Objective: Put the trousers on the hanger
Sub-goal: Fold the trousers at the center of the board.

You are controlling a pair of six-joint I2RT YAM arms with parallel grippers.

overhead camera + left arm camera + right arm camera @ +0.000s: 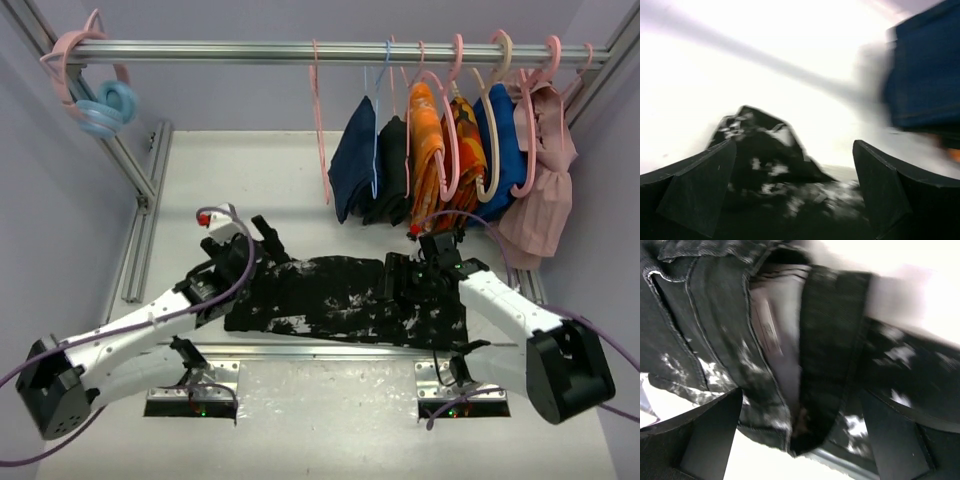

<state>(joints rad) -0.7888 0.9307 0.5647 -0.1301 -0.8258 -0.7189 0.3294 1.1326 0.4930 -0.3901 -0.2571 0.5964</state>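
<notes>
Black trousers (320, 298) under low right pincer (398, 280)

Arms extended forward, left pincer (264, 236) and right pincer (396, 279) low, fingers seemingly spread wide.

One trousers (320, 295) (spattered), one rail (250, 50), one table (250, 180)
</notes>
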